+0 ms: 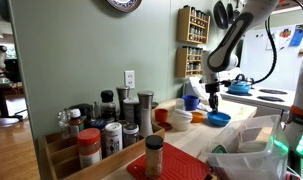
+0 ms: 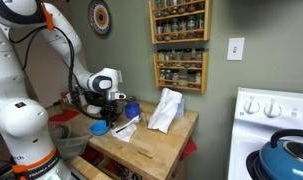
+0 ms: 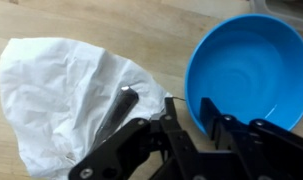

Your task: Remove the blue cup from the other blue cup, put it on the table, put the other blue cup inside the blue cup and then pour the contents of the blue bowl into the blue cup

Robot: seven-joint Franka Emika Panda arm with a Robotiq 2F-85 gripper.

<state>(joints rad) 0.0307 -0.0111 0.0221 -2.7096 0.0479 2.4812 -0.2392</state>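
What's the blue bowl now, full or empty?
Looks empty: in the wrist view the blue bowl shows only bare blue inside, though the gripper covers its lower edge.

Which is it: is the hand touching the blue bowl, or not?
Cannot tell. In the wrist view one finger of the hand overlaps the blue bowl at its rim, but height is unclear; exterior views are too small.

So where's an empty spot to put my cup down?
There's bare wood on the table between the white bag and the near edge. It's crowded around the blue bowl, blue cup and flat paper.
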